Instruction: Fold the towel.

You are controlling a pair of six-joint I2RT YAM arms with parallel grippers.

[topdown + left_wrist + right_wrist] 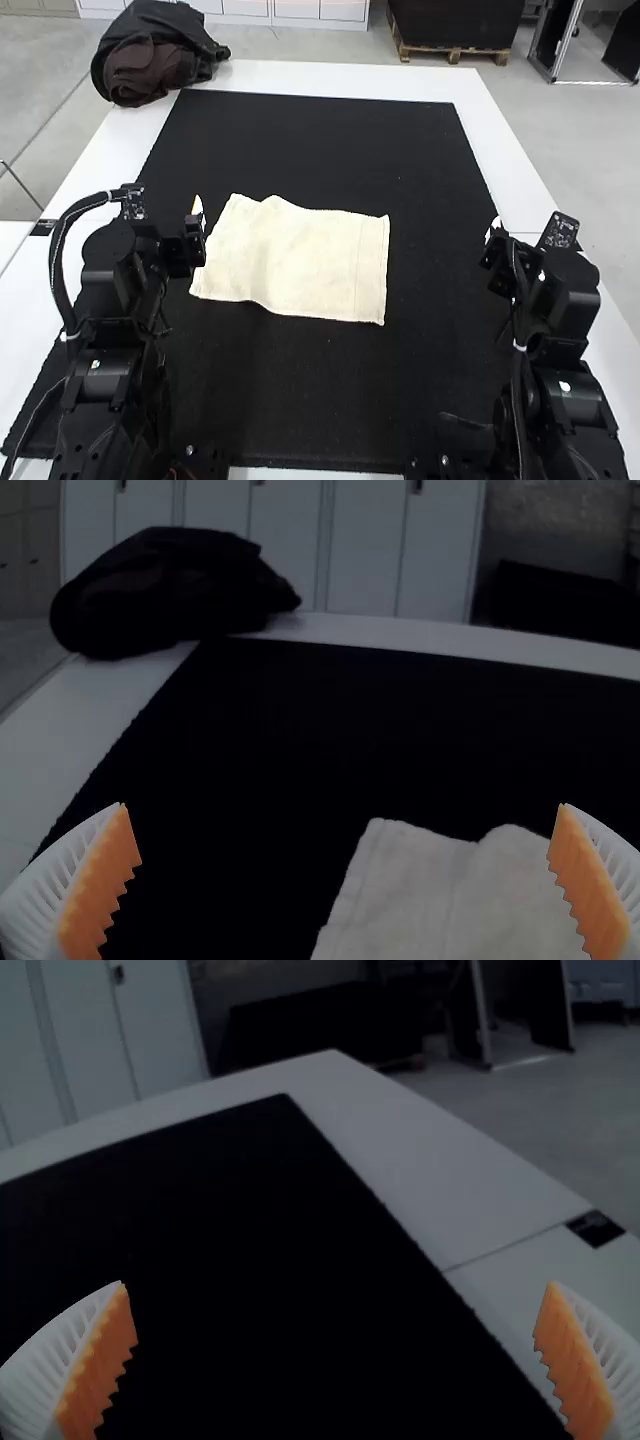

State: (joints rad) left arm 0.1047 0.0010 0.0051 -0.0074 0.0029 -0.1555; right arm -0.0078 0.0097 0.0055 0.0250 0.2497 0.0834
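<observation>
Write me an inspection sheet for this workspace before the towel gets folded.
Surface: black mat on a white table.
Job's things: towel lying flat on the mat, slightly rumpled; layers cannot be counted.
Clutter: dark cloth bundle at the table's far left corner.
Grippers: left open at the towel's left edge; right open, away from the towel.
Cables: black cable looping out beside the left arm.
Surroundings: grey floor beside the table.
</observation>
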